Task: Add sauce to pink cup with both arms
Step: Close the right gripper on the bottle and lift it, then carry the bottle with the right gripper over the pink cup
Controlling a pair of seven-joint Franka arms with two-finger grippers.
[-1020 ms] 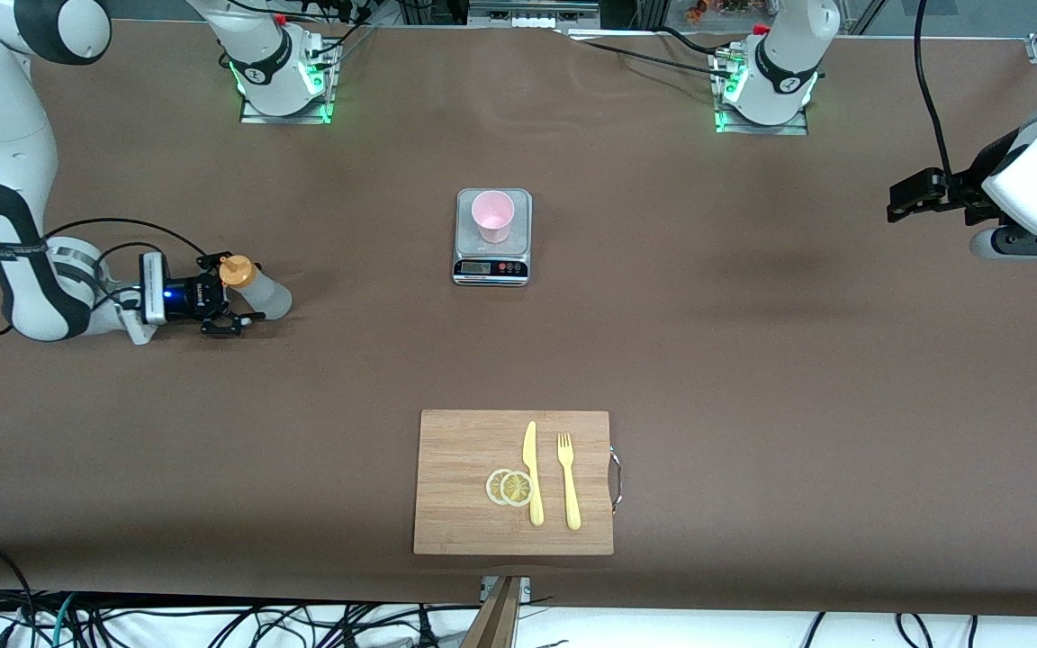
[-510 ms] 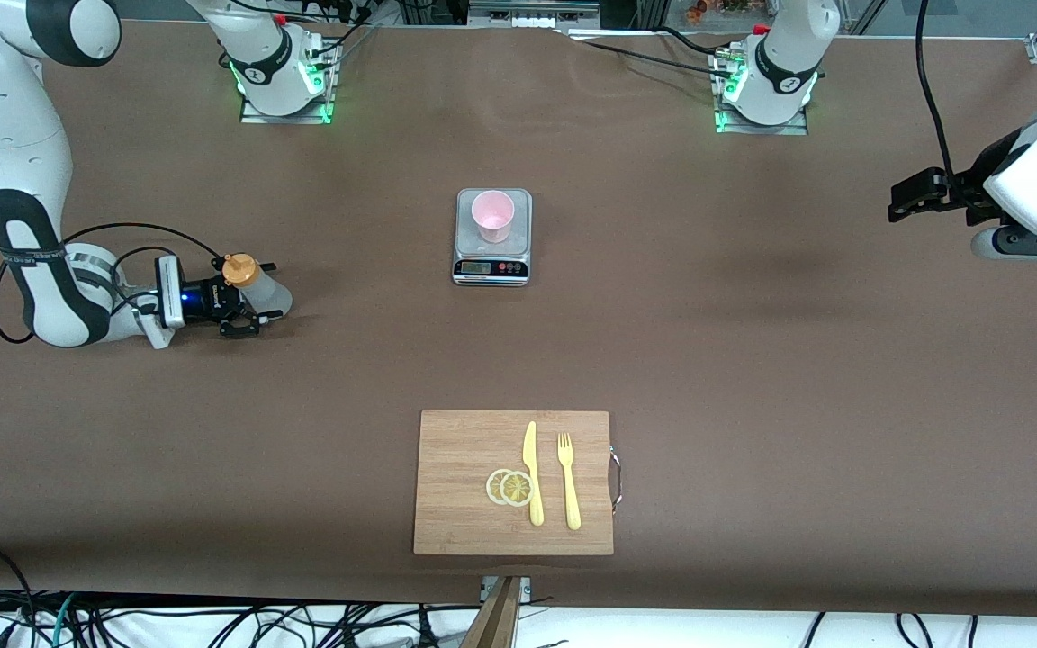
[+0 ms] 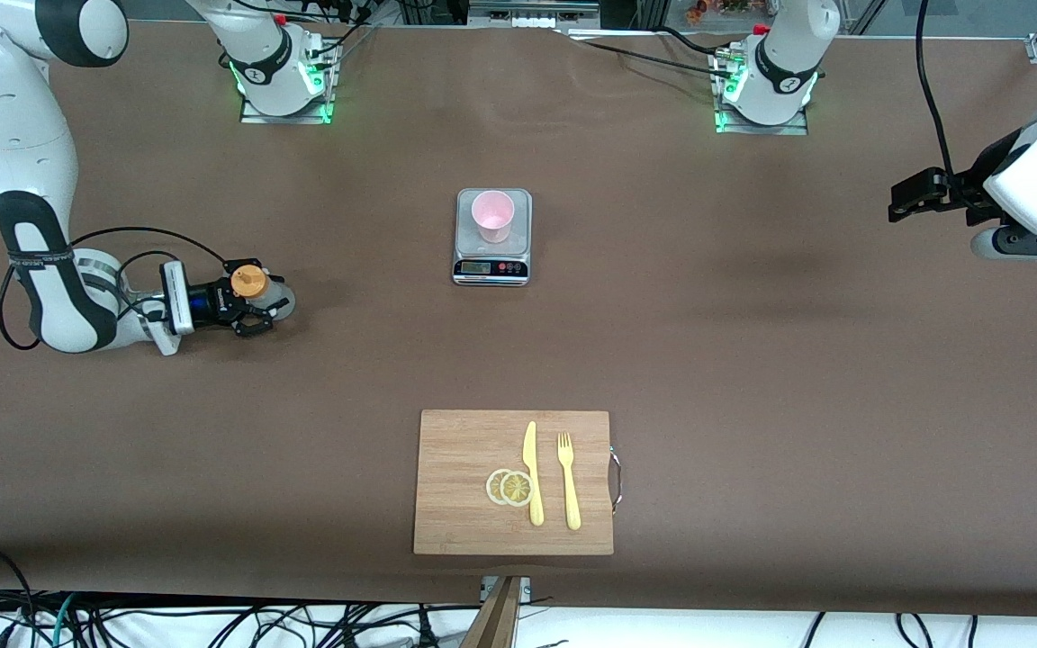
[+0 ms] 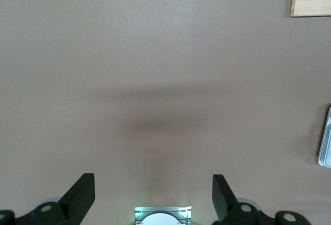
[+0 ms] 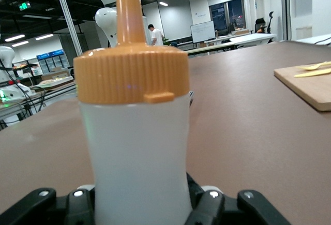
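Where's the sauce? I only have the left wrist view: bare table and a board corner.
Observer: The sauce stands on the table toward the right arm's end, with the right gripper around it.
Operator: Cup?
Observer: The cup stands upright on a scale mid-table, farther from the front camera than the board.
Operator: Where's my arm relative to that?
Observer: The left gripper waits, open, over the table at the left arm's end, well apart from the cup.
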